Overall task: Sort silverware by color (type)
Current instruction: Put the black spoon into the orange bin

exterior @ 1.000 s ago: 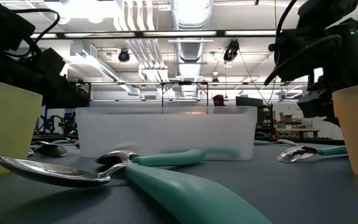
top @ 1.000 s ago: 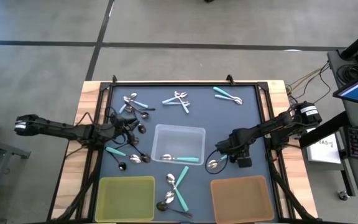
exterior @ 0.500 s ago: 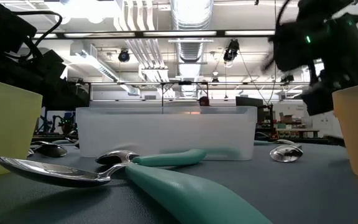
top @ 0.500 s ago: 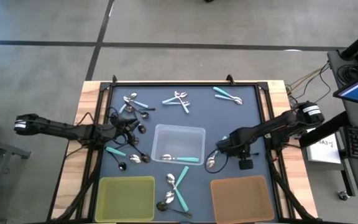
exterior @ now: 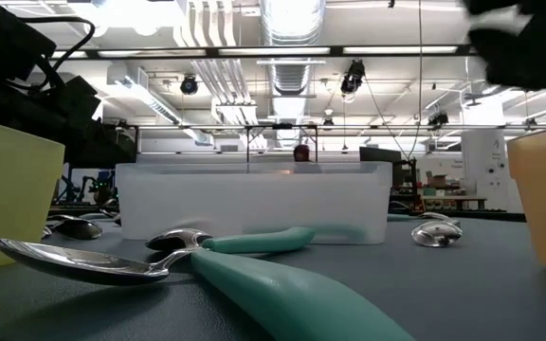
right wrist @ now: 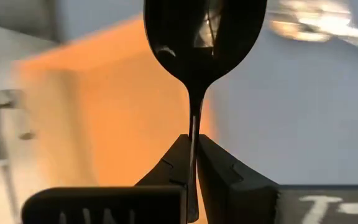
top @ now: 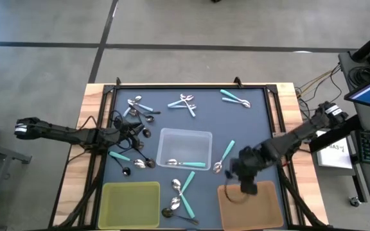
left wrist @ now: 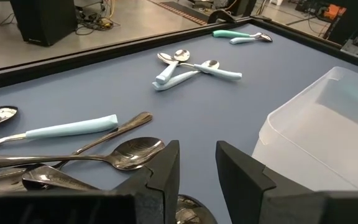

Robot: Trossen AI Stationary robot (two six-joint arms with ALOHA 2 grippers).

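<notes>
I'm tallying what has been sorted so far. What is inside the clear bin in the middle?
The clear bin holds one teal-handled spoon along its near wall. Its frosted wall blurs the contents from table height.

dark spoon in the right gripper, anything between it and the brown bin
Nothing visible does. The right gripper is shut on the dark all-metal spoon by its handle, bowl outward, and the high view puts it at the far edge of the open-topped brown rectangular bin, with nothing in between.

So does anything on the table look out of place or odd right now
Nothing is spilled or damaged. One oddity: the clear bin holds a teal-handled spoon, while the yellow bin looks empty. The right claw holds a dark spoon over the brown bin.
</notes>
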